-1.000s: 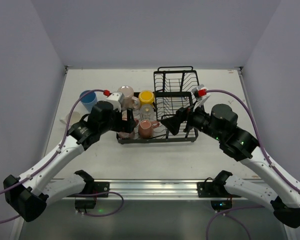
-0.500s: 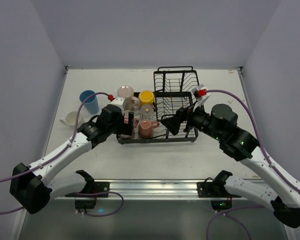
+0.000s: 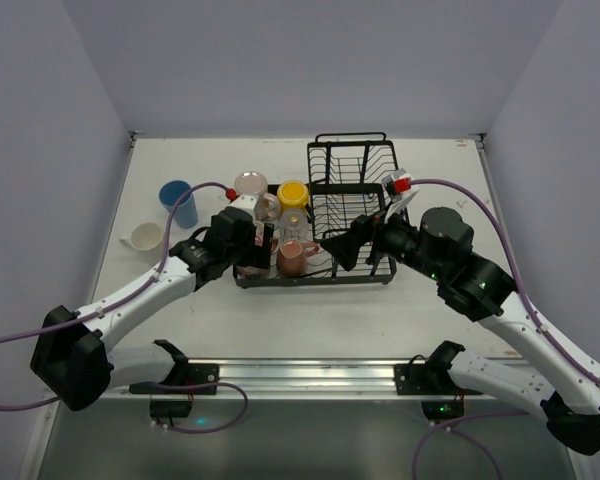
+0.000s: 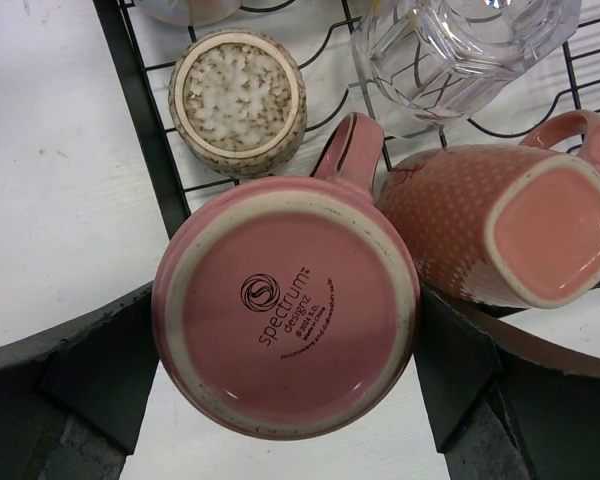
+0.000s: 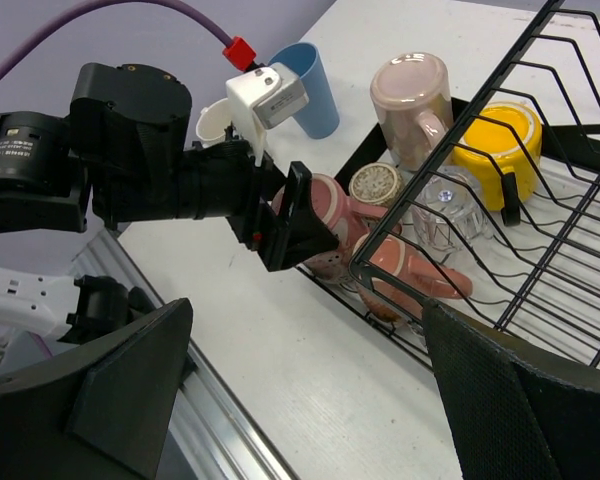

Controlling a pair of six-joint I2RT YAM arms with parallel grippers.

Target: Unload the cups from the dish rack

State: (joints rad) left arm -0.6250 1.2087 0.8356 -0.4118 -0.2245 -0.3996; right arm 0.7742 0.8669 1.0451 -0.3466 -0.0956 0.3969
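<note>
Straddling the upturned pink mug (image 4: 285,320) with the left gripper (image 5: 298,218): one finger on each flank, jaws spread wide and level with the mug's wall, though cannot tell from the wrist view whether pressing on it or merely beside it. Stands base-up at the near-left corner of the dish rack (image 3: 310,283), on the flat tray (image 4: 140,120), axis upright and running straight toward the left wrist camera, so squarely under that hand. Points its handle (image 4: 350,150) to the far side, away from both fingers, into the gap between the speckled cup (image 4: 238,100) and the salmon mug (image 4: 480,240) standing base-up. Leaves the closing line across the round body free, then, with the handle out of the way; looks like a plain squeeze and a straight lift along the axis. Calls for care on the flank where the salmon mug stands just beside the pink one and close to the finger there. On the other side, right gripper (image 3: 345,247) open and empty, hovering at the front of the rack by the raised basket (image 3: 348,150), farther from this mug than the left. Off the rack, on the table (image 3: 330,320) to its left: a blue tumbler (image 3: 179,203) and a white cup (image 3: 144,237).
</note>
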